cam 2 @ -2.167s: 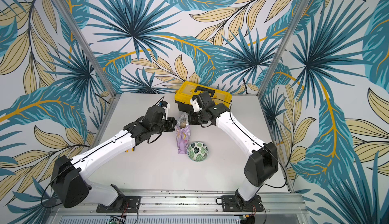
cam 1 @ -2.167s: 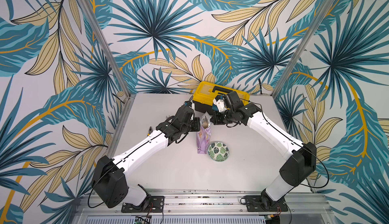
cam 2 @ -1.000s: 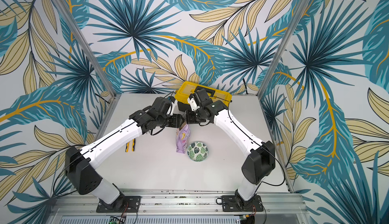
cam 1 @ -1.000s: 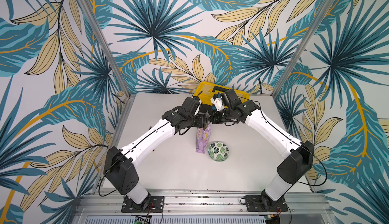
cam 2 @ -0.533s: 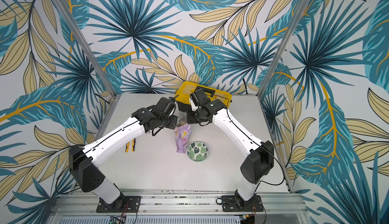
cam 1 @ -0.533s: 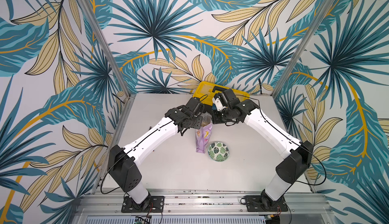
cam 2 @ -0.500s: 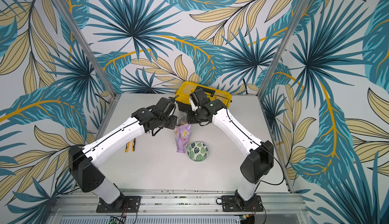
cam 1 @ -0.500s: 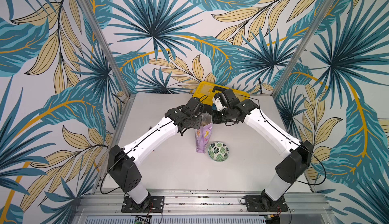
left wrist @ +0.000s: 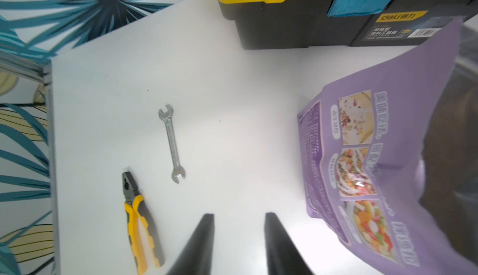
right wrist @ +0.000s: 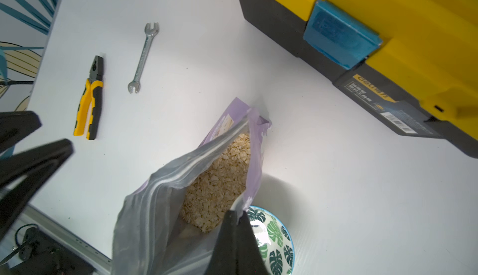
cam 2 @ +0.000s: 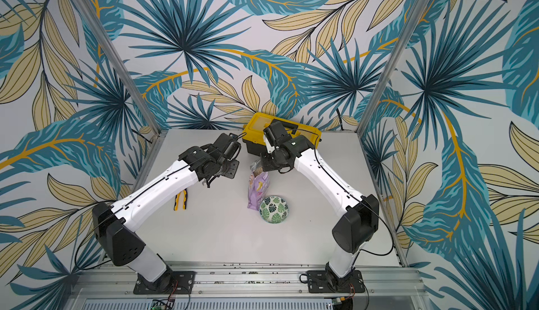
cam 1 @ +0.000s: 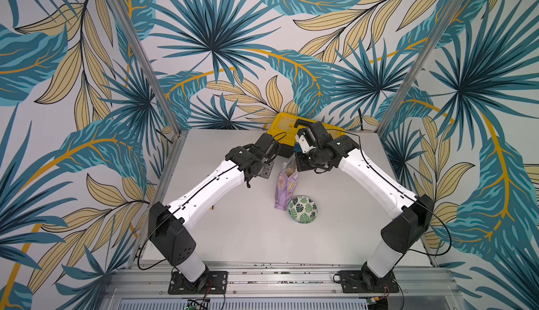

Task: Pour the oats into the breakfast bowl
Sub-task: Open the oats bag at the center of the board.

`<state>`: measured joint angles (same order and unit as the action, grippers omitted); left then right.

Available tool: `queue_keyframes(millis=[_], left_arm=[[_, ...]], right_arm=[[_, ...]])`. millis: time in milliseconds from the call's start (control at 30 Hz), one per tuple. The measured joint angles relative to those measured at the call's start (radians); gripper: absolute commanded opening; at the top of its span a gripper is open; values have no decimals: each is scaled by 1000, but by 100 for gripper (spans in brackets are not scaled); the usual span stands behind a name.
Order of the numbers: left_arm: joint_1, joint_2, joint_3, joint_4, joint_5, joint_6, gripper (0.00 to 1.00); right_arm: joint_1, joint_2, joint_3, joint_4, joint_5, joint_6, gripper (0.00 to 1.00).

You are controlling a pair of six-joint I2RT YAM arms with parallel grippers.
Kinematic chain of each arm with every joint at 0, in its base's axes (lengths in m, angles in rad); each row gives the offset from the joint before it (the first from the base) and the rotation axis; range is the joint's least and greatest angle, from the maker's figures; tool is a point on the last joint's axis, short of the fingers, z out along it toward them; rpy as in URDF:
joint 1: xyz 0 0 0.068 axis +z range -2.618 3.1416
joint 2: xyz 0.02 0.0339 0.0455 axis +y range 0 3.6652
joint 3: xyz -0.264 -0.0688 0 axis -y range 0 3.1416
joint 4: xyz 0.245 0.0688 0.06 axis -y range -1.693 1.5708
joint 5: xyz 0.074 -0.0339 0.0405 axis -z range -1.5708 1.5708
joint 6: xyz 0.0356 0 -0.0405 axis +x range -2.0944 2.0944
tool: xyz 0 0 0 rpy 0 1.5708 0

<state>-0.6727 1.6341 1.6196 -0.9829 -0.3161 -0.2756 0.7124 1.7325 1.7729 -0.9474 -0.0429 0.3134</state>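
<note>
The lilac pouch (cam 1: 285,187) stands near the middle of the matte white worktop (cam 1: 248,235). It is a flat, glossy film bag printed with small food photos, and its creased mouth gapes to show a grey foil lining. The right gripper (right wrist: 236,214) has its slim black jaws pinched together on the mouth's edge, on the side towards the bowl. Inside lie the oats (right wrist: 219,183), pale beige, dry, loose flakes, well below the rim.

The breakfast bowl (cam 1: 302,209) is small, round, glazed white ceramic with green and dark monstera leaves. It sits just beside the pouch's foot, towards the front edge; no flakes show in it.

The left gripper (left wrist: 239,215) hovers beside the pouch, towards the left edge. Its tapered black jaws stand apart, with only bare worktop between them.

A boxy plastic toolbox (left wrist: 284,15), yellow lid over black body with a blue latch, sits at the middle of the far edge. A thin, shiny steel double-ended wrench (left wrist: 172,143) and pliers (left wrist: 137,219) with yellow-and-black grips lie flat towards the left edge.
</note>
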Motion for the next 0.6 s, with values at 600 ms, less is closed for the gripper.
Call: queue_keyframes(millis=[600], left_arm=[[25,-56,0,164,348,-100,74]], right_arm=[[3,4,-10,47,-41,23,0]])
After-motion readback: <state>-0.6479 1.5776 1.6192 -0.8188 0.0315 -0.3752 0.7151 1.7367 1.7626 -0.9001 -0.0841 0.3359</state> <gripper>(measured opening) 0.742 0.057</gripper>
